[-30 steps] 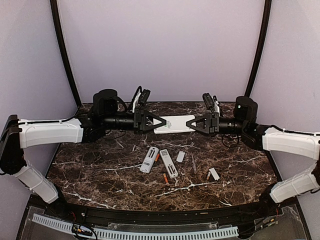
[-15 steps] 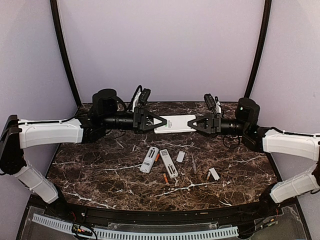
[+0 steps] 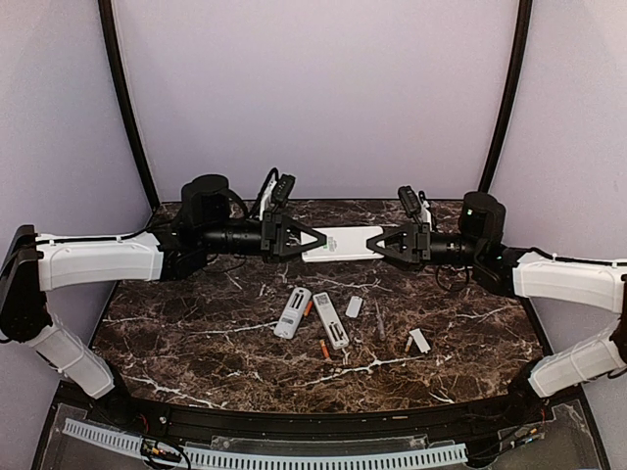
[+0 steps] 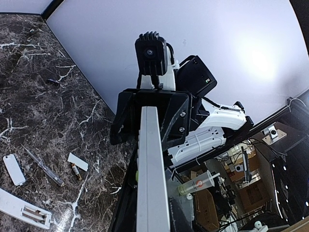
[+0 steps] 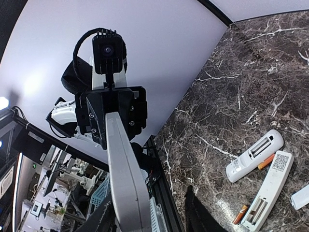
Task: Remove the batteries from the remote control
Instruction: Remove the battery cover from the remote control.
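Note:
A white remote hangs above the far middle of the table, between my two grippers. My left gripper is shut on its left end, and in the left wrist view the remote runs edge-on between tight jaws. My right gripper sits around the right end. In the right wrist view one finger stands apart from the remote. Orange batteries lie loose on the table, and two more remotes lie there with open compartments.
Small white cover plates and a slim grey stick lie among the remotes. The marble table ends at a black front rail. Purple walls close in the back and sides.
My right arm has shifted slightly to the right and back again. The held remote and my left arm have stayed where they were.

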{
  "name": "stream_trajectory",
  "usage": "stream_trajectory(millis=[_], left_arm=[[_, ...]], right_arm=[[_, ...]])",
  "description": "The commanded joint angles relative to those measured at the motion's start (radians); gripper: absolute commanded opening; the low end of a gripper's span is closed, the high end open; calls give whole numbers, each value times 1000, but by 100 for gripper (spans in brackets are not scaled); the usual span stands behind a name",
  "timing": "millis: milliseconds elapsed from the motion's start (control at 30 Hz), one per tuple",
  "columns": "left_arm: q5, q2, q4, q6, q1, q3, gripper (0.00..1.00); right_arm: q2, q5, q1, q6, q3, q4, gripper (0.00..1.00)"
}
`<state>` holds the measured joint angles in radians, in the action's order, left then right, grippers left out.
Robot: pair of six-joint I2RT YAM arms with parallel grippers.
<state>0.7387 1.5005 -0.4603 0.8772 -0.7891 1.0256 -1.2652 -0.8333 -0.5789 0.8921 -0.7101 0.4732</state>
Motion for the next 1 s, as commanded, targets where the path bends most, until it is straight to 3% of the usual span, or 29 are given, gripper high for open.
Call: stream_trajectory(millis=[0, 100, 167, 633, 967], left_arm=[[26, -19, -46, 5, -4, -2, 0], [27, -23, -44, 5, -3, -3, 0], [26, -31, -41, 4, -1, -9, 0], [33, -50, -42, 11, 9, -26, 0], [30, -46, -37, 11, 10, -26, 0]], right_arm=[[-7, 26, -3, -30, -22, -42, 37], [10, 82, -1, -31, -10, -87, 22], [24, 94, 9, -23, 5, -91, 18], [26, 59, 33, -1, 27, -53, 30], [32, 61, 34, -9, 27, -68, 20]])
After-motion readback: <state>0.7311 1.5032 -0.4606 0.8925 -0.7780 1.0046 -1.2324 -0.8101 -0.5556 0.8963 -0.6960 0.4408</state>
